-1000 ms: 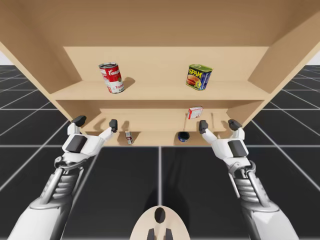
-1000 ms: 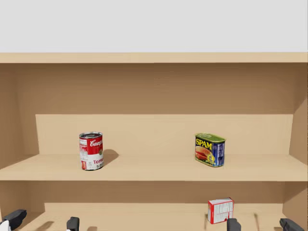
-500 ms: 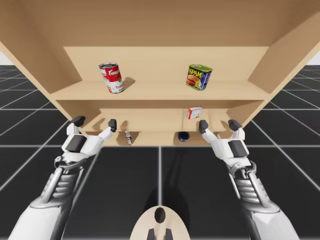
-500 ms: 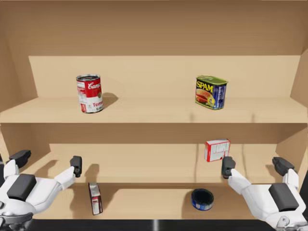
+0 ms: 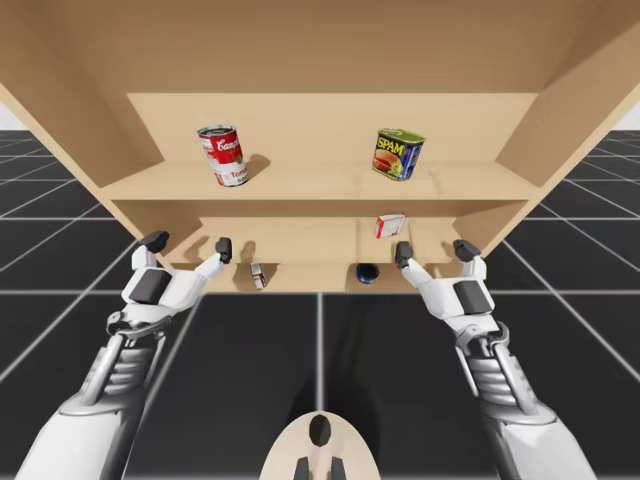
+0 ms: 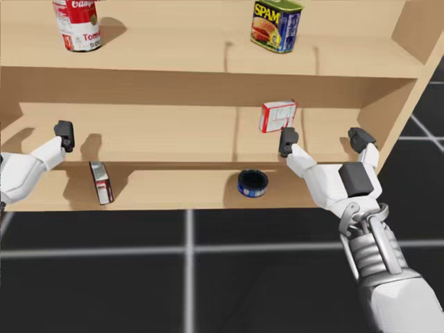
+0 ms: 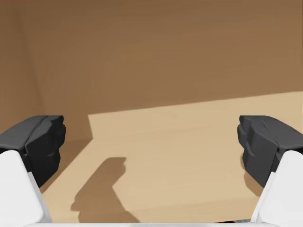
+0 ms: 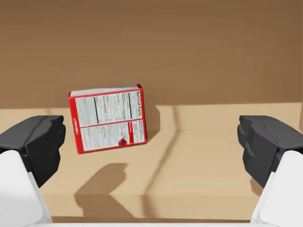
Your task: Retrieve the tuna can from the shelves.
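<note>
The tuna can (image 6: 252,184) is a low round blue can on the lowest shelf; the high view shows the tuna can (image 5: 367,272) just under the middle shelf's edge. My right gripper (image 6: 324,140) stands open at the middle shelf's front edge, above and to the right of the can. In the right wrist view my right gripper (image 8: 151,142) has a red box (image 8: 110,118) ahead of it, toward one finger. My left gripper (image 5: 189,244) is open at the same shelf's left end, and my left gripper (image 7: 151,142) faces bare shelf board.
A red and white soup can (image 5: 224,155) and a blue and yellow rectangular can (image 5: 398,153) stand on the upper shelf. A small red and white box (image 6: 101,182) stands on the lowest shelf at the left. Side walls (image 5: 560,110) close the shelves.
My head has turned downward, so the whole head picture has shifted up. Both grippers stay open and have barely moved at the middle shelf's edge.
</note>
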Motion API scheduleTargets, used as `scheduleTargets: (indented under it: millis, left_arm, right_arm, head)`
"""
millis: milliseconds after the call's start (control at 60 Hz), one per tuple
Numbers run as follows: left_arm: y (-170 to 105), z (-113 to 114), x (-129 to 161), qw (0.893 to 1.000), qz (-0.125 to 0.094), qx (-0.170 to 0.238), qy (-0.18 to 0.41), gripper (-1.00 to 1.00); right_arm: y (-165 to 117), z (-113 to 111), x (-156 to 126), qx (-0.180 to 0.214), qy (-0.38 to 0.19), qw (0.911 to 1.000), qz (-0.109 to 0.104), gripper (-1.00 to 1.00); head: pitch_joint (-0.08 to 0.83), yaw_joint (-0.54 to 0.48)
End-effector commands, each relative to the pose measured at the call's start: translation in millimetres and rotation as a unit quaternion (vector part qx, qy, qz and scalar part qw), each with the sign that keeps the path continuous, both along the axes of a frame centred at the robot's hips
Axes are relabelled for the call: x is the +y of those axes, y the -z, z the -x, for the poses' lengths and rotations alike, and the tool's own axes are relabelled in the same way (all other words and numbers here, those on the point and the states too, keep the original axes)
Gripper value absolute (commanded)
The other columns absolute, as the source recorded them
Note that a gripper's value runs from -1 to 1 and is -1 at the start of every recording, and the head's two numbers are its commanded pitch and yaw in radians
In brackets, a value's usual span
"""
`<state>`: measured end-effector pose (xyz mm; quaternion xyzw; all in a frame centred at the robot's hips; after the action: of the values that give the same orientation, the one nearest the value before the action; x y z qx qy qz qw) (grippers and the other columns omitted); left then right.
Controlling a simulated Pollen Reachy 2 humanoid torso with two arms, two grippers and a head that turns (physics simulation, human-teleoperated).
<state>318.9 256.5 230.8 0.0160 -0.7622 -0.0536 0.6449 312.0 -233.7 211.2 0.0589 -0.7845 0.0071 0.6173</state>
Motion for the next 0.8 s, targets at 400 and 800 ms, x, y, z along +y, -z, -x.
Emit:
scheduleTargets:
  millis: [400,800]
  left_arm:
    - [-1,0,4,1.000,0.010,0.000,-0.002,-1.00]
    - [0,-1,3,1.000,0.011,0.008,0.004,-1.00]
  right_arm:
    - [-39,64,37,0.019,-0.069,0.9975,0.003,-1.00]
    - [23,104,59,0.097,-0.142,0.9851,0.001,-1.00]
  head:
    - [0.591,-0.17]
    - [0.595,-0.18]
